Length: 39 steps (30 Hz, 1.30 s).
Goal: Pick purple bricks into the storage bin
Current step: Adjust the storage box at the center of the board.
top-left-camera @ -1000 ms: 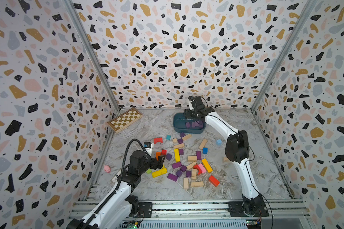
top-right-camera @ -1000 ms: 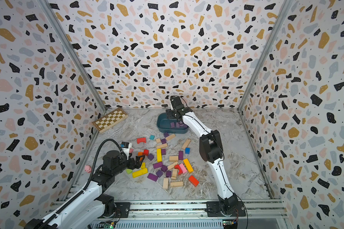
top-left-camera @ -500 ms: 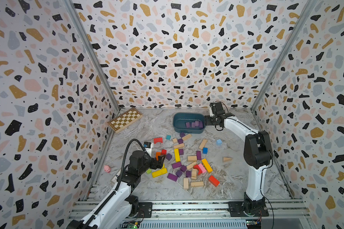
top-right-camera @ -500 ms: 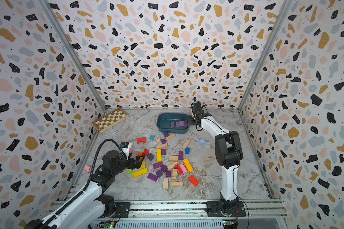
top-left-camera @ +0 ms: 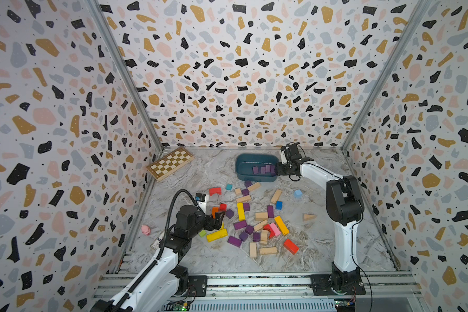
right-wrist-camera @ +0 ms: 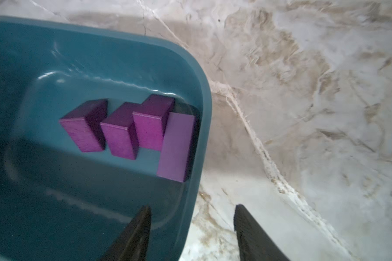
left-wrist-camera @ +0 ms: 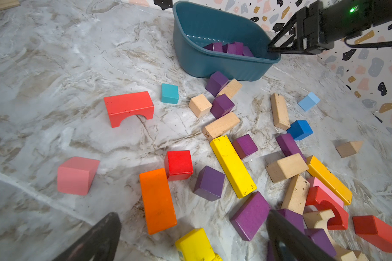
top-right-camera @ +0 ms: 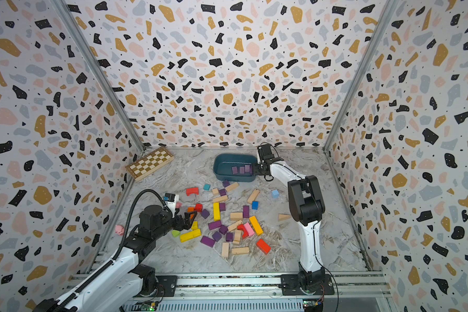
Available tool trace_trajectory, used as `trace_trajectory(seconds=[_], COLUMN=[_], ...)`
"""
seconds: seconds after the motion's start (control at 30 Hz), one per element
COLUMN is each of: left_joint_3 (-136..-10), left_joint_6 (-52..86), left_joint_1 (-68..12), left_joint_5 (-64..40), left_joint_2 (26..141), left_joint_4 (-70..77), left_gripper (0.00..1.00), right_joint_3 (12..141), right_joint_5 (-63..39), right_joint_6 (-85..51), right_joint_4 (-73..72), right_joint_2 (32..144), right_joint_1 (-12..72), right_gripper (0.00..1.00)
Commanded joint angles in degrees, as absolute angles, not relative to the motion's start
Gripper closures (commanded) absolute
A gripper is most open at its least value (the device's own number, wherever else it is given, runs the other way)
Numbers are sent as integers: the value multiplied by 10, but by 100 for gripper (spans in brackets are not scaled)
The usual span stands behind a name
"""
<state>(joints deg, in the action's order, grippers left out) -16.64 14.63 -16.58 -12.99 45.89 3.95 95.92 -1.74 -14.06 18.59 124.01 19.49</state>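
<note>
Left gripper (top-left-camera: 218,218): jaws fully spread, empty, low over the 9 o'clock edge of the block pile.

Right gripper (right-wrist-camera: 192,206): jaws part-way apart, empty. They straddle the 3 o'clock end wall of the dark teal, rounded-rectangle plastic storage bin (top-left-camera: 243,173), with one finger inside and one outside over the marbled table (right-wrist-camera: 303,113). No contact visible.

The bin sits at 12 o'clock of the pile. Four matte purple wooden bricks (right-wrist-camera: 122,133) are already in it, bunched at that 3 o'clock end. About ten more lie loose in the pile.

Key relation: the small purple wooden cube (left-wrist-camera: 209,183) lies dead ahead of the left jaws, at about 2 o'clock from that gripper in a top view. Being a cube, it needs no particular wrist angle. The long yellow wooden bar (left-wrist-camera: 232,166) lies just beside it at 3 o'clock, running 12–6, so finger clearance on that side looks tight.

Alternative: the flat purple wooden slab (top-left-camera: 240,224), long axis roughly 9–3, is near the same jaws.

The left arm is clearly nearer to the loose bricks. The right arm is well apart from them, up at the bin. My call is that the left arm takes the cube.
</note>
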Motion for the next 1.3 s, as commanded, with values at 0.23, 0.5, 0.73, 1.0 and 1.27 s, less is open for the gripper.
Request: trace_trajectory(seconds=[0.23, 0.5, 0.73, 1.0, 1.27], left_joint_3=[-183, -183, -183, -183, -183], left_joint_6=[151, 150, 150, 151, 150], left_joint_1=[-168, -168, -168, -168, -168], left_joint_5=[-129, -129, -129, -130, -130], left_joint_2=[461, 464, 463, 463, 461], left_joint_4=[49, 51, 51, 51, 49], left_gripper=[1, 1, 1, 1, 1], right_joint_3=[1029, 1006, 987, 948, 952], right_joint_5=[-23, -27, -33, -36, -19], right_joint_6=[-144, -129, -98, -82, -82], right_joint_4=[208, 207, 211, 202, 212], right_joint_2=[1273, 1247, 1232, 1202, 1176], right_joint_1=[192, 179, 176, 175, 176], right_gripper=[58, 72, 80, 84, 47])
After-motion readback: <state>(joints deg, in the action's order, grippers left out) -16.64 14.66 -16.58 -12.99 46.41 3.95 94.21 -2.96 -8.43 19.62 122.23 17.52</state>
